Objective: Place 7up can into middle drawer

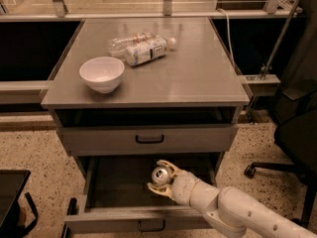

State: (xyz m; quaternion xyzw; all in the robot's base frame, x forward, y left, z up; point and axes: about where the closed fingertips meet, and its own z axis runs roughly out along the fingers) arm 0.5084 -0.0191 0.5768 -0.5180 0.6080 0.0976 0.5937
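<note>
Low down, pincer [161,177] clamps 7up can [160,172] inside middle drawer [117,186] beneath shut upper drawer [198,139].

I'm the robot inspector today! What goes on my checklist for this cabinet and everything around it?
Surface: grey cabinet top, flat, carrying the clutter.
Job's things: 7up can within the open middle drawer.
Clutter: white bowl upright; two clear bottles lying down.
Grippers: gripper inside the drawer, shut on the can.
Cables: one pale cable by the top's right edge.
Surroundings: black office chair, speckled floor.
</note>
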